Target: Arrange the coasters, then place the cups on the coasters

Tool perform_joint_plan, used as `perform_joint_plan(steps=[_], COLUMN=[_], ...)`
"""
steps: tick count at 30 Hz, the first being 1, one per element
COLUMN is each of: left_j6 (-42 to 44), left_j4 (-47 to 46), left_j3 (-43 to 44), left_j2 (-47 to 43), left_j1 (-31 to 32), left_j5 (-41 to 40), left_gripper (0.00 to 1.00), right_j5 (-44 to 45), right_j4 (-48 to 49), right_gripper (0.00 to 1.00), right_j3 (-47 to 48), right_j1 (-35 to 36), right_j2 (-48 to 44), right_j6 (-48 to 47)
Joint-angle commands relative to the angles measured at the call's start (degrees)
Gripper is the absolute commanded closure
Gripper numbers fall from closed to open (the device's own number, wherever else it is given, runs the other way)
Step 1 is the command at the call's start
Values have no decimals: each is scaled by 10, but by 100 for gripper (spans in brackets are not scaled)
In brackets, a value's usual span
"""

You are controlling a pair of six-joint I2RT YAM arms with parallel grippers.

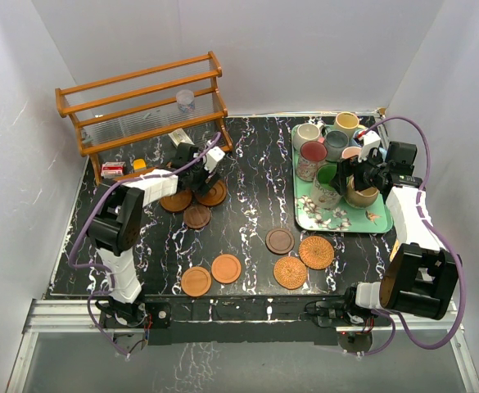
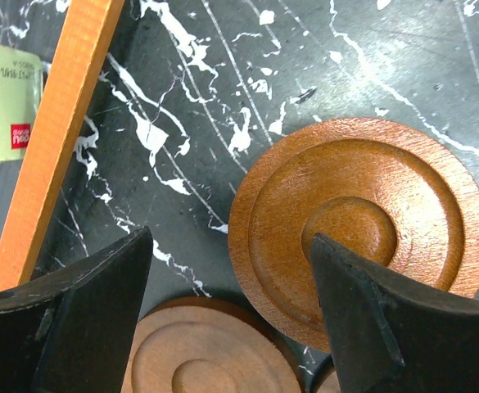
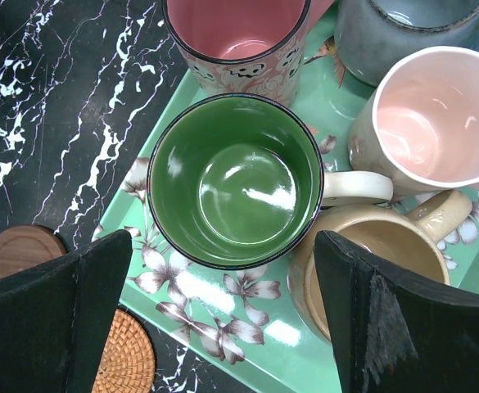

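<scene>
My left gripper (image 2: 231, 237) hangs open low over the table; its right finger overlaps the rim of an orange wooden coaster (image 2: 362, 229), and a paler wooden coaster (image 2: 214, 352) lies below the gap. Seen from above, it (image 1: 195, 178) sits among three coasters (image 1: 196, 216) beside the rack. Three more wooden coasters (image 1: 226, 268) and two wicker ones (image 1: 316, 252) lie near the front. My right gripper (image 3: 223, 237) is open above the tray (image 3: 264, 336), straddling the green cup (image 3: 235, 180) with the tan cup (image 3: 370, 262) under its right finger. Nothing is held.
The green flowered tray (image 1: 337, 219) holds several mugs, among them maroon (image 3: 239, 33), grey-blue (image 3: 403, 33) and pink-lined (image 3: 431, 115). A wooden rack (image 1: 141, 106) with a clear plastic cup (image 1: 186, 101) stands at the back left; its rail (image 2: 59, 139) is close to my left fingers.
</scene>
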State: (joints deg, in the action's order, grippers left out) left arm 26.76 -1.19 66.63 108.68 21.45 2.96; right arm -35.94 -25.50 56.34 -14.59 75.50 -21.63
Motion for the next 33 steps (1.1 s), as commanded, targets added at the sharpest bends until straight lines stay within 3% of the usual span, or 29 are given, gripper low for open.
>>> perform_joint_plan(steps=[1, 9, 22, 33], left_j6=[1, -4, -22, -3], left_j4=[36, 30, 53, 106], left_j3=[-29, -31, -1, -86], left_j2=[-15, -17, -83, -183], left_j1=[-19, -32, -43, -100], left_j5=[-48, -40, 61, 96], left_gripper=[23, 22, 11, 10], right_j5=[-7, -7, -6, -8], right_j4=[14, 14, 14, 13], right_gripper=[7, 7, 6, 5], right_j3=[1, 2, 2, 3], right_j1=[0, 0, 0, 0], right_j2=[-3, 0, 2, 2], right_j6=[-3, -3, -3, -4])
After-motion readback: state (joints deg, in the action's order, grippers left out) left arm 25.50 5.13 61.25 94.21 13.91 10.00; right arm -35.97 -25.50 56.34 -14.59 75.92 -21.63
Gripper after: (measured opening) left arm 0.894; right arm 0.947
